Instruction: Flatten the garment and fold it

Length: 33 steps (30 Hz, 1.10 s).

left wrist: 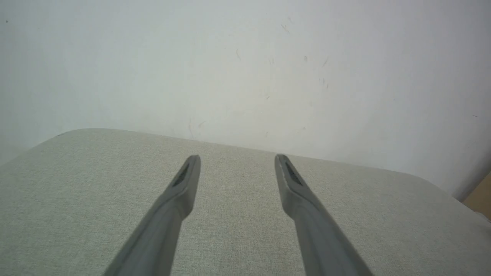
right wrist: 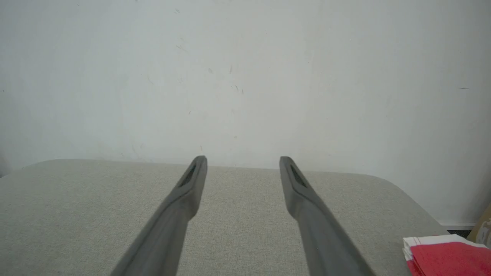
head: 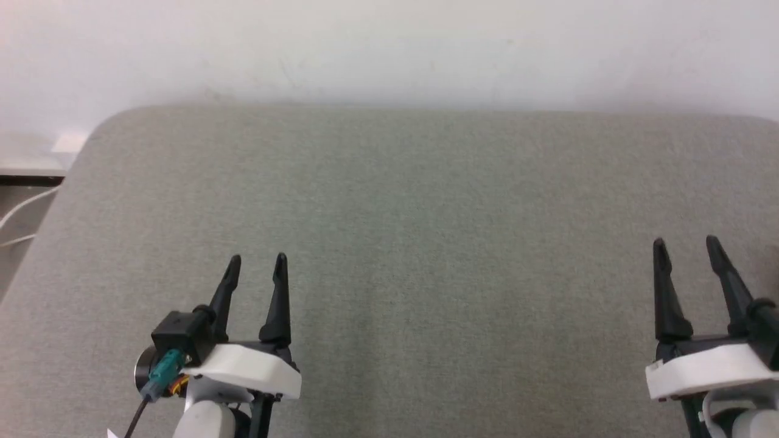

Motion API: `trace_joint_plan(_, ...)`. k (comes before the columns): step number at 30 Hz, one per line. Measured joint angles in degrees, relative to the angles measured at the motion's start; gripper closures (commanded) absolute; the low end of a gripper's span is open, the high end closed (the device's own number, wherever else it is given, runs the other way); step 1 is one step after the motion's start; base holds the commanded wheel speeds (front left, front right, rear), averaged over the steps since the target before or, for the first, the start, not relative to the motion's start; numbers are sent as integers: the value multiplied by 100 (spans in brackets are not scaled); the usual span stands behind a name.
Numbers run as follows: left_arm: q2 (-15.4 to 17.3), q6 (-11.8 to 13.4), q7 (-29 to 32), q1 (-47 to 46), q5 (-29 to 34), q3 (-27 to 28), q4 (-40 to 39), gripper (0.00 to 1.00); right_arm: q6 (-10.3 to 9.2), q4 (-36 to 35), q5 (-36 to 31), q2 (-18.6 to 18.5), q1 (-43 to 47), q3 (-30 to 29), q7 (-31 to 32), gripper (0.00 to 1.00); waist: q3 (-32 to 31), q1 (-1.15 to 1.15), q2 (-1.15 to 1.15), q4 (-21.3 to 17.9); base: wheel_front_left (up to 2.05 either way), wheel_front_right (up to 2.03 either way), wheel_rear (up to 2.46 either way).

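The garment (right wrist: pixel 447 256) shows in the right wrist view as bright red fabric with a white edge. It lies at the table's right end, to the right of my right gripper (right wrist: pixel 243 161) and apart from it. Most of it is cut off by the frame's corner. In the head view my right gripper (head: pixel 686 246) hovers open over the table at the lower right, with nothing between its fingers. My left gripper (head: pixel 255 264) stands open at the lower left, also holding nothing. The left wrist view has my left gripper (left wrist: pixel 238 159) pointing at the table's far edge.
The table (head: pixel 414 201) is a wide grey fabric-covered surface with rounded corners, set against a white wall (head: pixel 389 48). Off its left edge are a white cable (head: pixel 21 210) and a dark ledge (head: pixel 30 179). A tan object (left wrist: pixel 479 199) sits past the table's right corner.
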Motion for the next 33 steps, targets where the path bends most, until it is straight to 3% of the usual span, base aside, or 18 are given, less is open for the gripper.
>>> trace_joint_plan(14, -3, 53, 0, 430, 0, -8, 40, 0, 0, 199, -111, 105, 445, 192, -18, 0, -360, 0, 0, 220, 0, 0, 0)
trace_joint_plan(15, -3, 53, 0, 430, 0, -10, 46, 100, 0, 218, -97, 109, 445, 214, -18, 100, -360, 0, 0, 222, 0, 0, 0)
trace_joint_plan(33, -3, 52, 9, 428, -2, -13, 45, 100, 1, 218, -97, 104, 442, 209, 0, 100, -359, 2, 0, 219, 0, 0, 0)
